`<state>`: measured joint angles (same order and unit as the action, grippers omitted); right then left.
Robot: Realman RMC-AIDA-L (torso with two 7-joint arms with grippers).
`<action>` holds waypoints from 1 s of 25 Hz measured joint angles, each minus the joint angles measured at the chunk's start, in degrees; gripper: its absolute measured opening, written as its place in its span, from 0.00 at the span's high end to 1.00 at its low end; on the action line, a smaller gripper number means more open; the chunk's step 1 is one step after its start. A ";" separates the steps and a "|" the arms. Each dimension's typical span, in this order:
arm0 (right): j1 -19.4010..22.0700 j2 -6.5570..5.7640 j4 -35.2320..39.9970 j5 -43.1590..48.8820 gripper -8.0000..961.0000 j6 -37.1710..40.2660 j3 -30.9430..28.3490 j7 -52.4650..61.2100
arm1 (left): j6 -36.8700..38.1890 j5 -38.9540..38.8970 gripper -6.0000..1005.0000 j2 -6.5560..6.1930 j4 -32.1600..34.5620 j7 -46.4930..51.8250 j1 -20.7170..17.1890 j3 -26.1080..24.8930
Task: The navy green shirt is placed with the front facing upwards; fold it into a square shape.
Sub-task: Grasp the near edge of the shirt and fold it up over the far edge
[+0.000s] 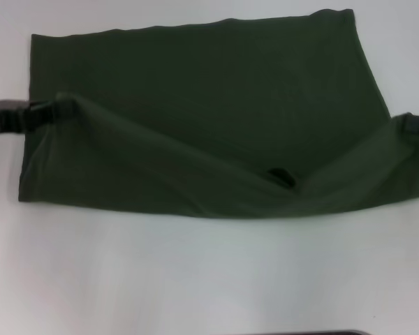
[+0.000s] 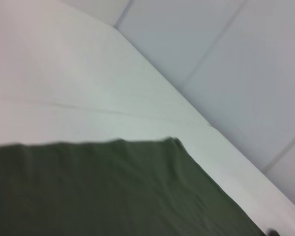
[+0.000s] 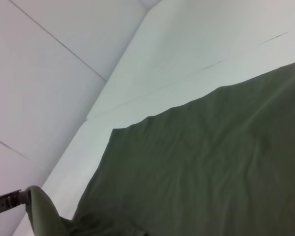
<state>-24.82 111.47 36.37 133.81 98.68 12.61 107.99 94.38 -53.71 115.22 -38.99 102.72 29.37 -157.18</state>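
At shirt [image 1: 195,105] sides, left gripper [image 1: 56,112], right gripper [image 1: 405,124] pinch lifted fold.

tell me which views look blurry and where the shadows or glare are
Head view: soft all over; the shirt reads as a dark mass, deepest shadow in the sagging fold between the left gripper and right gripper; no glare on the table. Left wrist view: blurriest, the shirt's edge smeared. Right wrist view: sharper, fabric wrinkles visible, even light.
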 joint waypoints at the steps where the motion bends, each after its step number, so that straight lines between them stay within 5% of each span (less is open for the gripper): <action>1: -0.68 0.15 0.01 0.00 0.96 -1.17 0.31 0.41 | -1.60 -0.14 0.95 0.09 0.30 0.18 0.61 -0.17; 17: -11.23 0.70 -0.06 -0.27 0.96 -18.29 2.03 3.37 | -21.64 -4.74 0.95 0.42 4.67 3.60 9.14 0.18; 25: -15.11 1.63 -3.18 -0.40 0.96 -29.88 4.96 2.93 | -30.19 -4.75 0.95 2.24 5.88 3.41 11.45 0.24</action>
<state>-39.92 113.10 33.18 133.41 68.80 17.57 110.92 64.19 -58.45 117.46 -33.11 106.14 40.82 -156.93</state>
